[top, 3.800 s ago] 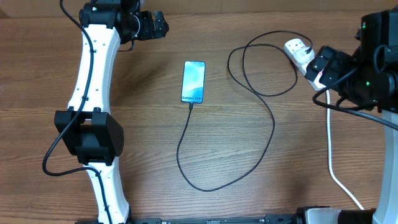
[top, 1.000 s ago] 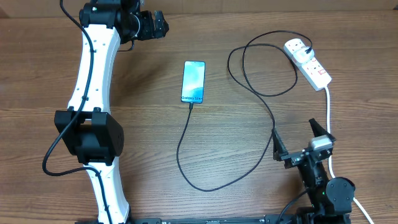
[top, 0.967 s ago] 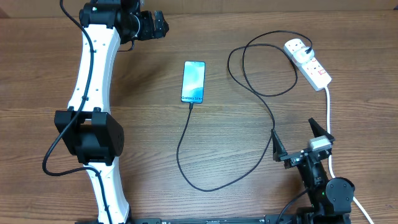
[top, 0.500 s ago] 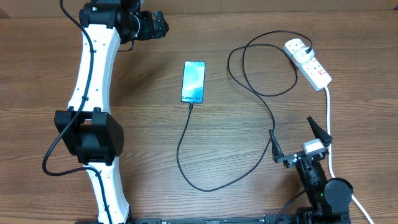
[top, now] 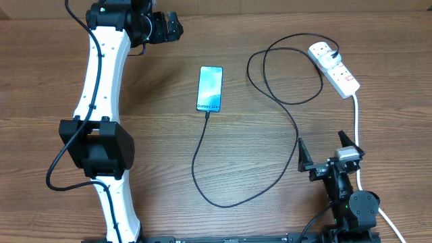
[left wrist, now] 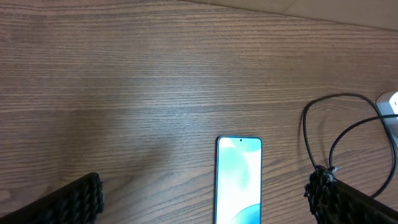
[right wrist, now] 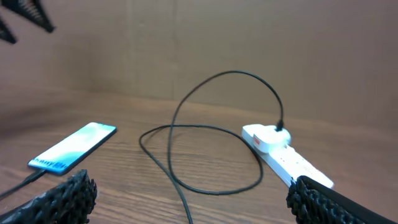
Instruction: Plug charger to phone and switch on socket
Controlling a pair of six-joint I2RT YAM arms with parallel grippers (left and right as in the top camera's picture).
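While nothing's gripping it, phone (top: pixel 210 88): flat on the table (top: pixel 155 142), screen lit, charger tip at its near end
charger (top: pixel 194 160): black cable looping off right, plug in the socket's far outlet
socket (top: pixel 335 68): far right, switches too small to read
left gripper (left wrist: pixel 205 186): spread wide, empty, beyond the phone
right gripper (top: pixel 322 140): spread wide, empty, by the near edge

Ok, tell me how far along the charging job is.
Looks done: the thin black charger cable joins the slim teal-screened phone to the white two-outlet power strip. In hand: nothing; the left gripper and right gripper are open, empty. Left: confirming the strip is switched on, unreadable here.
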